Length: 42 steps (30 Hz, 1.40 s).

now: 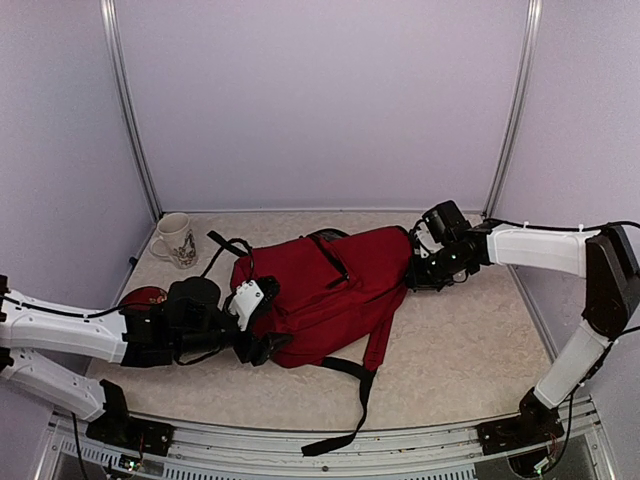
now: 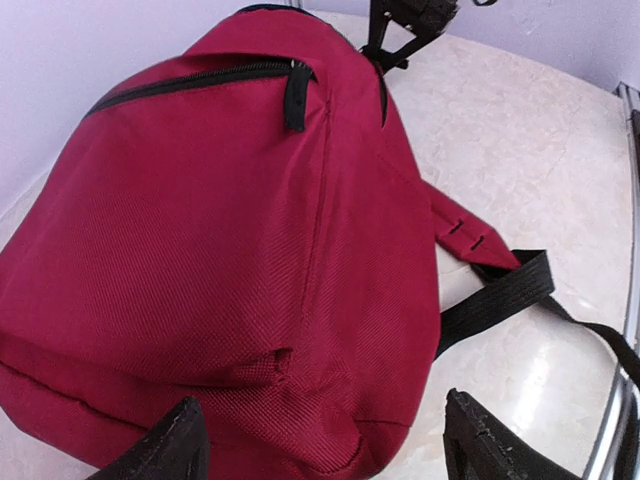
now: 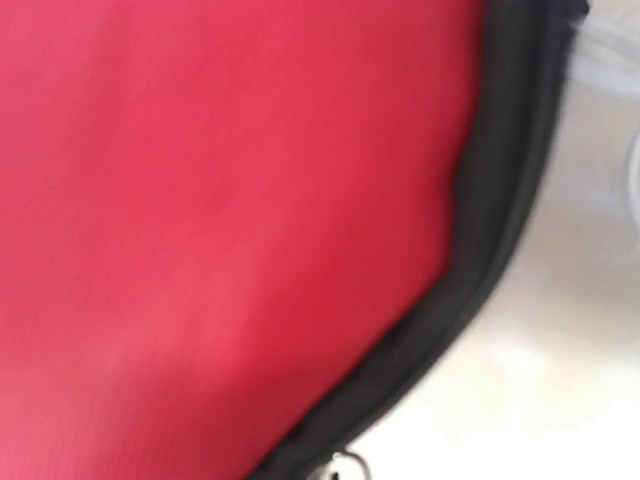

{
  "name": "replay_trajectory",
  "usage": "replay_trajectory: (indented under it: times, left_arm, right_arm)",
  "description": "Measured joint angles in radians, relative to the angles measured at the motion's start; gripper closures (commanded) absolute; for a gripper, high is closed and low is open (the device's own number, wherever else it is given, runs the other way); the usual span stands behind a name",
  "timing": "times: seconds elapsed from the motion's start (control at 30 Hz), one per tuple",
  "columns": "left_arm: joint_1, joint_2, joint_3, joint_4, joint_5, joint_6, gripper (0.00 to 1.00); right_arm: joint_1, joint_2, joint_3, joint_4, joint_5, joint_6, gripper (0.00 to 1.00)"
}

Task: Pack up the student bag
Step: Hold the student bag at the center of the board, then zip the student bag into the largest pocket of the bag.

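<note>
Left gripper [image 2: 330,450] stands wide open and empty at the bottom end of the student bag [image 1: 320,285]. The bag lies mid-surface [image 1: 470,350], its long axis running left to right. A mug [image 1: 175,240] sits in the far left corner, out of the way. A black strap [image 1: 358,395] trails toward the near edge. Right gripper [image 1: 418,272], closed, meets the bag's top end; whether it pinches fabric I cannot tell.

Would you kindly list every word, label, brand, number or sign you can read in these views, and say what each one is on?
No text can be read in any view.
mug: a dark printed design on its side, too small to tell whether it holds words.
student bag: plain red fabric with black zippers and straps, no label or lettering showing.
</note>
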Motion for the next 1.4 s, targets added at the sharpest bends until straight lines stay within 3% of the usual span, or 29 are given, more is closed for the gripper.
replay_trajectory:
  times: [0.17, 0.27, 0.3, 0.5, 0.57, 0.97, 1.2, 1.4]
  left_arm:
    - [0.007, 0.122, 0.018, 0.002, -0.074, 0.039, 0.15]
    - [0.016, 0.177, 0.013, 0.028, -0.079, 0.056, 0.22]
    - [0.016, 0.192, 0.013, 0.043, -0.078, 0.063, 0.27]
    - [0.008, 0.244, 0.007, 0.123, -0.072, 0.078, 0.85]
    - [0.008, 0.250, 0.005, 0.131, -0.071, 0.082, 0.99]
    - [0.004, 0.189, -0.033, 0.113, -0.109, 0.098, 1.00]
    - [0.010, 0.095, -0.042, 0.066, -0.165, 0.098, 1.00]
    - [0.012, 0.025, -0.058, 0.061, -0.190, 0.103, 1.00]
  right_arm:
    - [0.016, 0.000, -0.055, 0.003, -0.002, -0.005, 1.00]
    - [0.045, 0.000, -0.058, 0.003, 0.019, -0.008, 1.00]
    - [0.058, 0.000, -0.058, 0.003, 0.027, -0.010, 1.00]
    - [0.163, 0.000, -0.056, -0.005, 0.045, -0.034, 1.00]
    - [0.194, 0.000, -0.050, -0.013, 0.037, -0.043, 1.00]
    - [0.344, -0.039, 0.043, -0.153, 0.034, -0.057, 1.00]
    - [0.355, -0.171, 0.056, -0.249, 0.036, -0.033, 1.00]
    - [0.354, -0.170, 0.117, -0.358, 0.073, -0.011, 1.00]
